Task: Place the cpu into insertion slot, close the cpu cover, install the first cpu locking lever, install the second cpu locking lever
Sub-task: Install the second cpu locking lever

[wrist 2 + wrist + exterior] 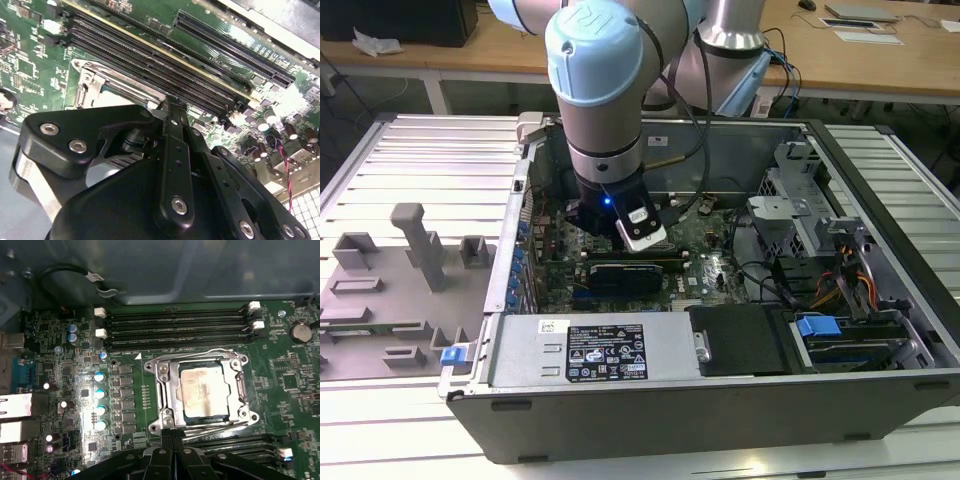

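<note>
We see the cpu (204,391) seated in the slot (186,412) with the cover (167,390) down over it. Our end effector (172,436), fingers pressed together, sits at the cover's edge.

Gripper (172,442) fingers: matt black plastic/anodised look w/ bright steel screw heads. Just ahead of the tips, chip (204,390): dull pale grey metal lid, slightly smudged. Cover (167,390) around it: bright stamped steel, shiny, w/ thin polished wire levers along its edges. Circuit board (75,365): glossy green lacquer. Memory slots (175,327) beyond the chip: black plastic, white plastic clips. Case (880,260): bare grey sheet metal, satin. Arm (605,90): smooth pale-blue plastic caps, brushed aluminium tube. Table (410,150): ribbed aluminium.
</note>
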Robot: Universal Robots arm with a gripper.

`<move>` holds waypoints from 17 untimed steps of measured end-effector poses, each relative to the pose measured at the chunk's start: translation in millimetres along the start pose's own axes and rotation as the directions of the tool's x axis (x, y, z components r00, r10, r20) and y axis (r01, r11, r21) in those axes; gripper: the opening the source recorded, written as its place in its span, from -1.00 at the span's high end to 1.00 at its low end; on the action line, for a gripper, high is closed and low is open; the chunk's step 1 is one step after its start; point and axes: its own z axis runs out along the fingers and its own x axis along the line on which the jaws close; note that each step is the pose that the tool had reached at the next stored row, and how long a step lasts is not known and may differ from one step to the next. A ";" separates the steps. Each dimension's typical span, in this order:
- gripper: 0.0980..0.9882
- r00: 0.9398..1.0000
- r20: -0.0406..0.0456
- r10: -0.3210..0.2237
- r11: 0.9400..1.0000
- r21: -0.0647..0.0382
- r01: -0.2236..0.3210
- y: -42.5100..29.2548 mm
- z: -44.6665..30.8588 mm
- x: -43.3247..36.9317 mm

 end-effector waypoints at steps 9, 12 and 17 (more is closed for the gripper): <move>0.98 1.000 -0.002 0.003 1.000 -0.031 -0.003 -1.7 6.1 4.9; 0.98 1.000 -0.002 0.003 0.999 -0.031 -0.003 -2.1 7.8 7.0; 0.98 1.000 -0.002 0.003 1.000 -0.031 -0.003 -1.8 9.4 8.1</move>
